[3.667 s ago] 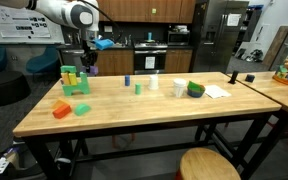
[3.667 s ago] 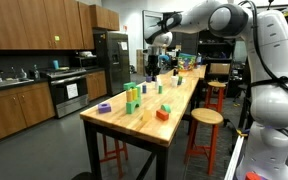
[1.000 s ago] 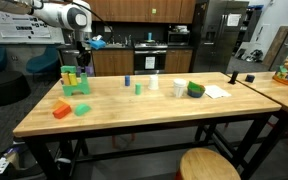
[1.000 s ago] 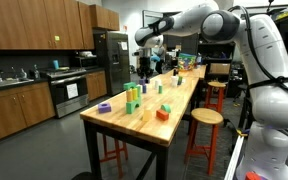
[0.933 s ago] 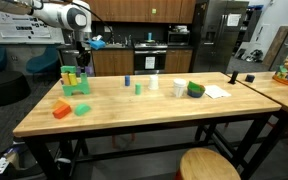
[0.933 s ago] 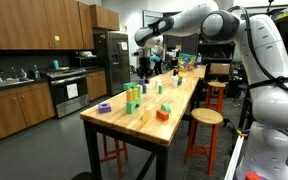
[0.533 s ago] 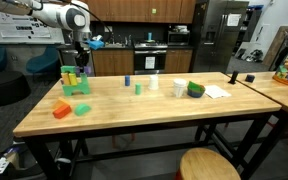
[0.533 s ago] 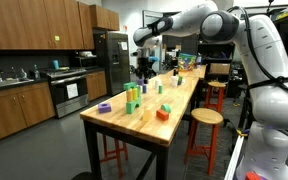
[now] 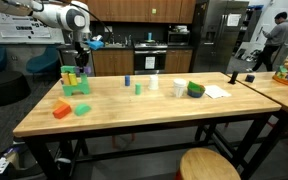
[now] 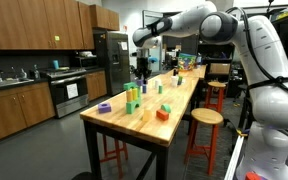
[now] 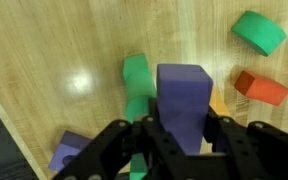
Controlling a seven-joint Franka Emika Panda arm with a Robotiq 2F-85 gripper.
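Note:
In the wrist view my gripper (image 11: 182, 130) is shut on a tall purple block (image 11: 183, 98), held upright between the fingers. Below it on the wooden table are a green block stack (image 11: 136, 82), a yellow piece (image 11: 220, 104), an orange-red block (image 11: 261, 87), a green round piece (image 11: 259, 30) and another purple block (image 11: 69, 150). In both exterior views the gripper (image 9: 82, 62) (image 10: 139, 68) hangs just above the green and yellow block stack (image 9: 74, 80) (image 10: 132, 98) near the table's far corner.
On the table (image 9: 134, 125) lie an orange block (image 9: 61, 110), a green block (image 9: 82, 108), small blue (image 9: 127, 80) and green (image 9: 138, 88) blocks, white cups (image 9: 153, 83), a green bowl (image 9: 195, 89) and paper (image 9: 216, 91). A stool (image 9: 209, 165) stands in front. A person (image 9: 277, 33) walks at the back.
My arm has shifted slightly sideways over the block stack and has settled a little closer above it, still holding the purple block. A person has come into view at the back.

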